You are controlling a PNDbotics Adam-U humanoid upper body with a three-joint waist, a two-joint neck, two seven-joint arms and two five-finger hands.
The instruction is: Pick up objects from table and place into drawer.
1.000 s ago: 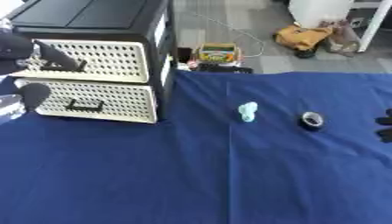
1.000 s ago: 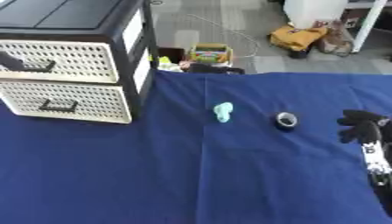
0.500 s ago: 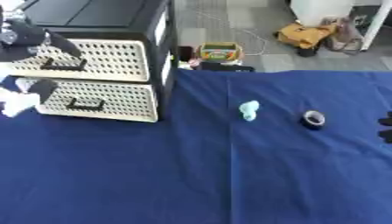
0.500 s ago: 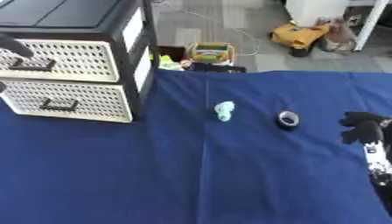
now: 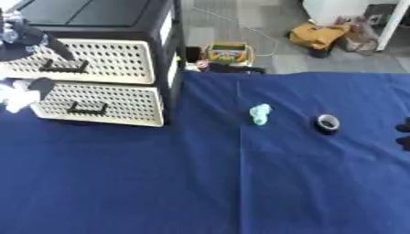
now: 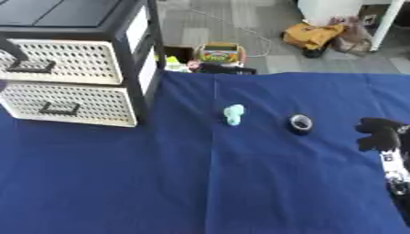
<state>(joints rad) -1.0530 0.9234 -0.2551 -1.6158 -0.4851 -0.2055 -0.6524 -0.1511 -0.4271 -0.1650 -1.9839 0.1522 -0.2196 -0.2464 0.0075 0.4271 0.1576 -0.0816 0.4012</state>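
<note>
The small pale-turquoise soft object (image 5: 259,114) and the black ring-shaped tape roll (image 5: 327,123) lie on the blue-clothed surface (image 5: 240,183), well left of the right hand (image 6: 381,135), whose fingers I cannot make out. Nothing looks placed yet: both perforated cream drawers (image 5: 100,61) appear closed. The left hand (image 5: 28,39) sits at the upper drawer's black handle (image 5: 64,68), fingers unclear.

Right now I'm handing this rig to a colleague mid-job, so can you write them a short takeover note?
Left hand: up at the top drawer, fingers by its handle; whether they grip it cannot be told.
Right hand: idle at the right edge of the blue table, holding nothing; fingers unclear.
Things: a small light-blue object and a black tape roll lie apart on the cloth, right of the drawer unit.
Done: nothing is in a drawer yet; the lower drawer looks shut and neither looks pulled out.
Left: open a drawer, then place both things inside.
</note>
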